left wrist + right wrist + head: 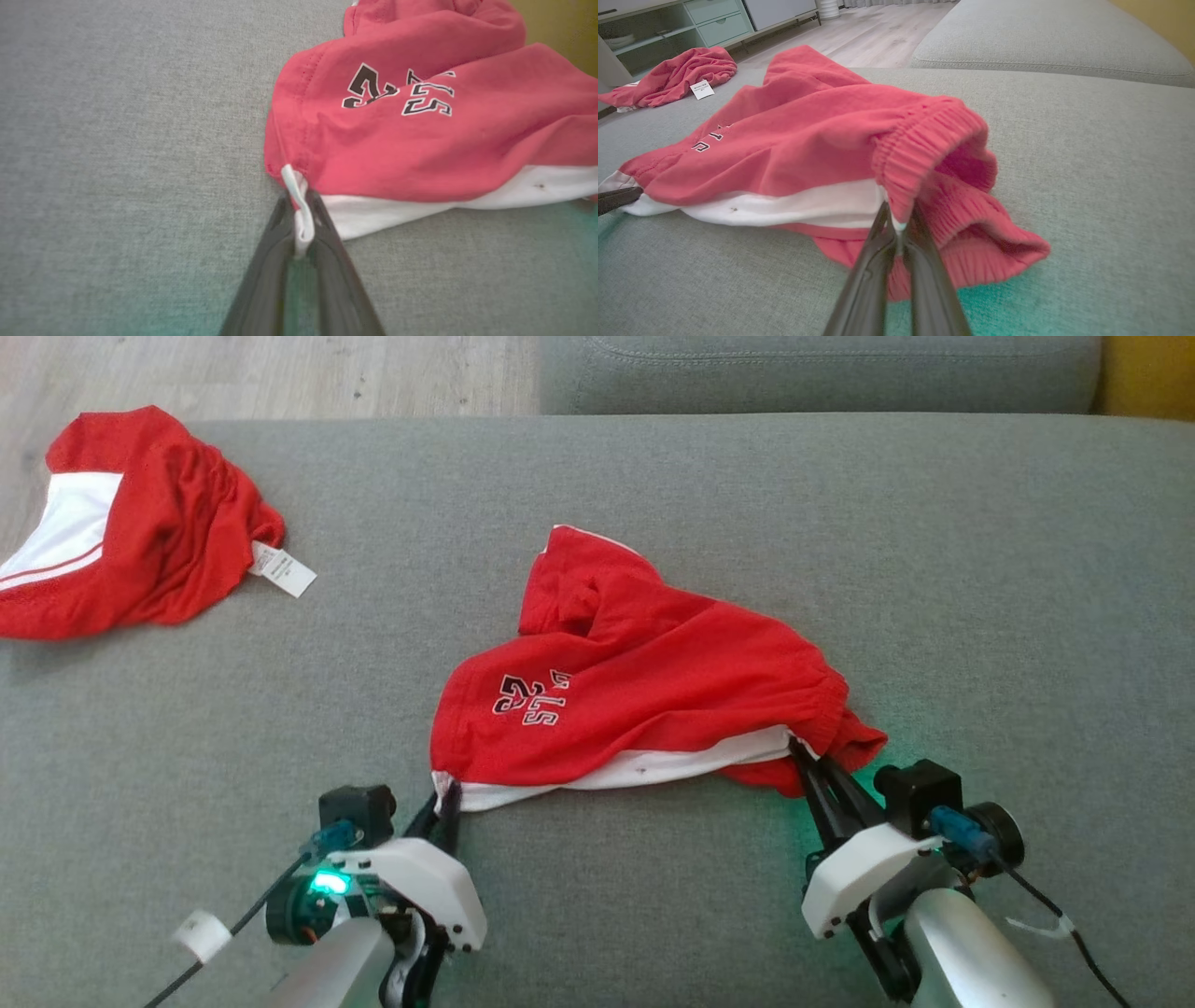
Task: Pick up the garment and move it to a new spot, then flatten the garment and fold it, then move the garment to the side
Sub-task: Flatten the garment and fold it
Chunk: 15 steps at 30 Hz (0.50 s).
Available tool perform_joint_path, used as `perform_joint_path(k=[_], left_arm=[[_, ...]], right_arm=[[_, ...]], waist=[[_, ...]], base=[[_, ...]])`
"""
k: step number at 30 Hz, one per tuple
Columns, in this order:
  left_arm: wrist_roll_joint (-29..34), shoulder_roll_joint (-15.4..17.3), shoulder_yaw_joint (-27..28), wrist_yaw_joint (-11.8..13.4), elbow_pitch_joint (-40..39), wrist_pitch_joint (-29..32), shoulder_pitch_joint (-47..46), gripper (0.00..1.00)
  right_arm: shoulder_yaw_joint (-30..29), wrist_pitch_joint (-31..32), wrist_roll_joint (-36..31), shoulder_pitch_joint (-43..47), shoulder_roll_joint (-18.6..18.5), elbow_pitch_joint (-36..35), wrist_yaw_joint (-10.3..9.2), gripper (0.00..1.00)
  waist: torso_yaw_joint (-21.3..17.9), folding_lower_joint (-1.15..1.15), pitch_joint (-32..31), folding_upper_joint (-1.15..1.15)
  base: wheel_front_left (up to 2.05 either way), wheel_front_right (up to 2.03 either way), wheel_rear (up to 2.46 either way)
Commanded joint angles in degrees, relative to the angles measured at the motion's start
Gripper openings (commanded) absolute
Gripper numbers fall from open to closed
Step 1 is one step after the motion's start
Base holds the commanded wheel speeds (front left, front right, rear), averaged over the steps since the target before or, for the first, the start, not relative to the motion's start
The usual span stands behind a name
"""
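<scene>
The garment [635, 691] is a pair of red shorts with a white side stripe and dark lettering, lying crumpled in the middle of the grey cushion [980, 569]. My left gripper [446, 800] is closing on the white hem corner at its near left; the left wrist view shows the white edge pinched between the fingers [301, 219] of the garment [420, 140]. My right gripper [798, 747] is shut on the near right end, where the elastic waistband meets the white stripe [896, 219]. The garment [808, 140] lies between both grips. The left gripper's tip [616, 198] shows at that view's left edge.
A second red and white garment [131, 523] with a white label [283, 569] lies bunched at the cushion's far left edge. Beyond are another grey cushion [822, 373] and wooden floor [261, 373]. A pale cabinet [691, 23] stands across the room.
</scene>
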Motion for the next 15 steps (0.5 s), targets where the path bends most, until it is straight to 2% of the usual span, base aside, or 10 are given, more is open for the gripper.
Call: perform_joint_path(k=[1, 8, 12, 15], left_arm=[[-0.14, 0.95, 1.66, 0.24, -1.36, -0.66, -1.23, 0.00], [-0.09, 2.03, 2.48, 0.37, -4.40, -4.12, -0.21, 0.00], [0.50, 3.51, 2.96, 0.84, -9.38, -5.92, 0.10, 0.00], [1.87, 5.51, 3.16, 2.17, -14.97, -6.45, -0.12, 0.00]], right_arm=[[0.69, -0.82, 0.34, -2.56, -0.19, -1.29, 0.43, 0.00], [-0.37, -1.90, 2.55, -2.18, -0.19, -2.44, 0.43, 0.00], [-1.36, -2.72, 5.00, -1.73, -0.19, -5.46, 0.43, 0.00], [-1.96, -2.78, 6.24, -1.46, -0.19, -9.51, 0.43, 0.00]], waist=[[-0.10, 0.00, -0.23, 0.00], [-0.02, 0.00, -2.16, 0.00], [0.24, 0.00, -5.03, 0.00], [0.32, 0.00, -7.36, 0.00]], base=[[0.00, 0.00, 0.00], [0.00, 0.00, 0.00], [0.00, 0.00, 0.00], [0.00, 0.00, 0.00]])
